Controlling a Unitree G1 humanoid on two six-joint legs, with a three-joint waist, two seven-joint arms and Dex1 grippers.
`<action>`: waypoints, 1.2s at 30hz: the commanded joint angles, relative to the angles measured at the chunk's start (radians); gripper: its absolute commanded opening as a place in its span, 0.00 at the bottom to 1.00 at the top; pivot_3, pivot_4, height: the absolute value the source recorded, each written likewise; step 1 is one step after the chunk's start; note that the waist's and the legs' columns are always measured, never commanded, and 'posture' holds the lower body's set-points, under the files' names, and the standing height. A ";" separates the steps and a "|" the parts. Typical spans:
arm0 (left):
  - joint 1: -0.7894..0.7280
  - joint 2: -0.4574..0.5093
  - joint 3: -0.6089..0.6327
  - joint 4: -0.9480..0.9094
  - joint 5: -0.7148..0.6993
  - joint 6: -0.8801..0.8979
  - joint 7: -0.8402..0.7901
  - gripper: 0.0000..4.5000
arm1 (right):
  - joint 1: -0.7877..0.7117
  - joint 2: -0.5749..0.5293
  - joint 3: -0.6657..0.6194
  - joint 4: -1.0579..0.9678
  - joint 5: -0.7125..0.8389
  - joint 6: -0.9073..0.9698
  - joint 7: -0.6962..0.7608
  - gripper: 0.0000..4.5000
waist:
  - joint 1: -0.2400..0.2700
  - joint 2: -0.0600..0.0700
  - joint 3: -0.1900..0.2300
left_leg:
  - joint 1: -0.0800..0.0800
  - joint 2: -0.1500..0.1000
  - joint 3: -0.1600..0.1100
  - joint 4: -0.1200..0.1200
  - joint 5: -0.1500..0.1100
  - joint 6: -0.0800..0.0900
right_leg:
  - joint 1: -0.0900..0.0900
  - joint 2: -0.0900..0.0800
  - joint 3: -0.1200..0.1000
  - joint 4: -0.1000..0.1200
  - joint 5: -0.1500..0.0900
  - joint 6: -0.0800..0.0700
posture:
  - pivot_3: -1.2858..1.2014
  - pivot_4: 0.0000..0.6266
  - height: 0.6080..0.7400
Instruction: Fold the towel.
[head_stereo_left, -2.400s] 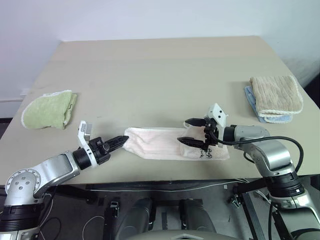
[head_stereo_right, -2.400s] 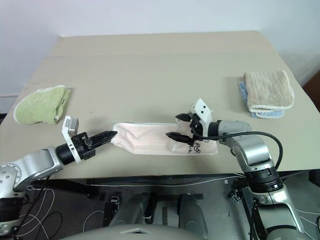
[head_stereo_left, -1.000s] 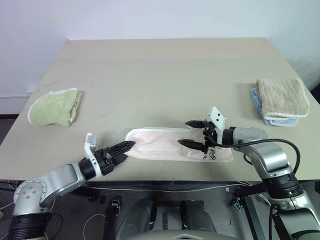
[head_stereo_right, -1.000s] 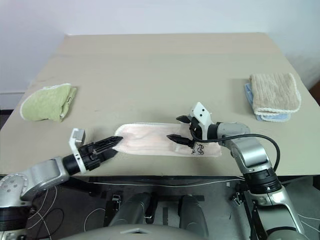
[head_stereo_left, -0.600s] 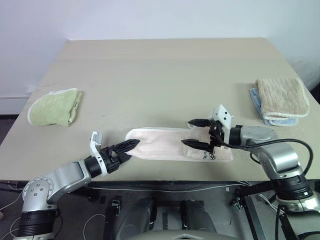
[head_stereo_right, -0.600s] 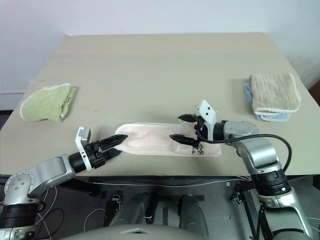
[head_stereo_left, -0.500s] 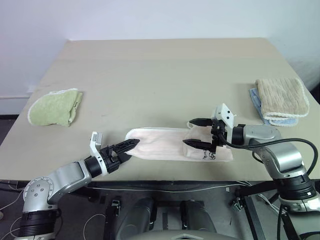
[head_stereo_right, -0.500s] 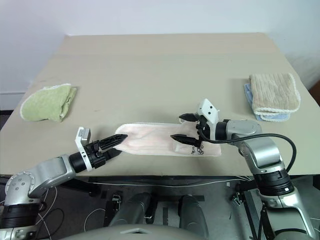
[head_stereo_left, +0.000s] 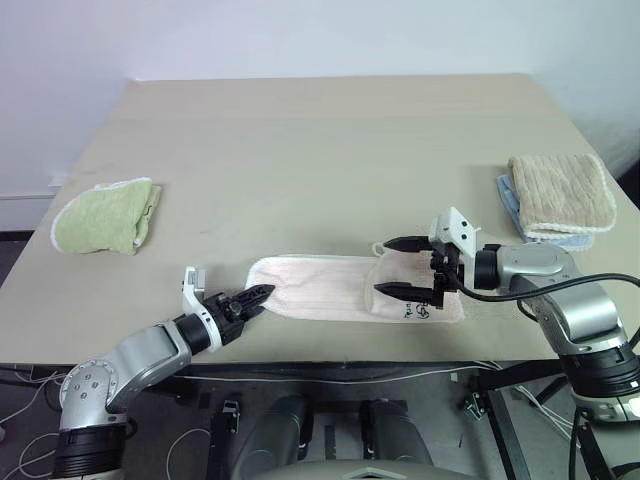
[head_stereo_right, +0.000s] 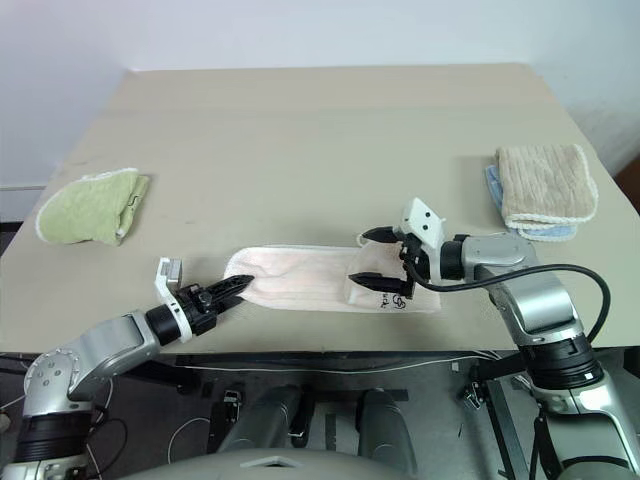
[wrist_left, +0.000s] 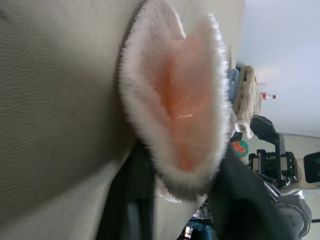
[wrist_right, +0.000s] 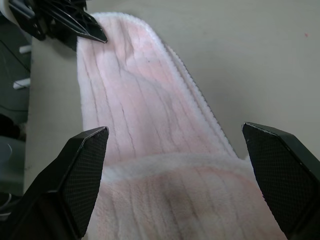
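The towel (head_stereo_left: 325, 286) is pale pink and lies as a long strip close to the table's front edge. Its right end is folded over and carries a small dark mark (head_stereo_left: 416, 312). My left gripper (head_stereo_left: 259, 295) is closing on the strip's left tip; in the left wrist view the fluffy towel end (wrist_left: 175, 90) sits between the two dark fingers (wrist_left: 132, 200). My right gripper (head_stereo_left: 399, 267) hovers over the folded right part, open wide with nothing in it. In the right wrist view both fingers (wrist_right: 82, 165) straddle the towel (wrist_right: 150, 150).
A light green towel (head_stereo_left: 100, 215) lies at the table's left edge. At the right, a beige ribbed towel (head_stereo_left: 556, 192) rests on a blue cloth (head_stereo_left: 506, 195). The tan table (head_stereo_left: 320, 150) stretches away behind the pink strip.
My left gripper's fingers, shut at the towel's left tip at first, have since opened and are now closing on it. The right gripper has lifted a little and drifted right, still open.
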 joint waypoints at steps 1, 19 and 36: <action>0.009 0.011 0.025 -0.014 0.002 -0.028 0.000 0.00 | -0.012 -0.006 -0.005 -0.011 0.001 -0.018 0.007 1.00 | 0.001 0.000 0.000 | 0.000 0.000 0.000 0.000 0.000 0.000 | 0.000 0.000 0.000 0.000 0.000 0.000 | 0.52 0.24 1.00; -0.106 0.237 0.004 -0.033 0.150 0.007 -0.175 0.00 | -0.014 -0.021 -0.040 0.027 -0.023 -0.043 0.012 1.00 | 0.001 -0.001 0.000 | 0.000 0.000 0.000 0.000 0.000 0.000 | -0.001 0.000 0.000 0.000 0.000 0.000 | 0.52 0.24 1.00; -0.569 0.342 -0.208 -0.046 0.483 0.220 -0.619 0.00 | 0.019 -0.047 -0.113 0.021 -0.017 -0.029 -0.050 1.00 | 0.002 -0.001 0.001 | -0.001 0.000 0.000 0.000 0.000 0.000 | -0.001 0.000 0.000 0.000 0.000 0.000 | 0.52 0.24 1.00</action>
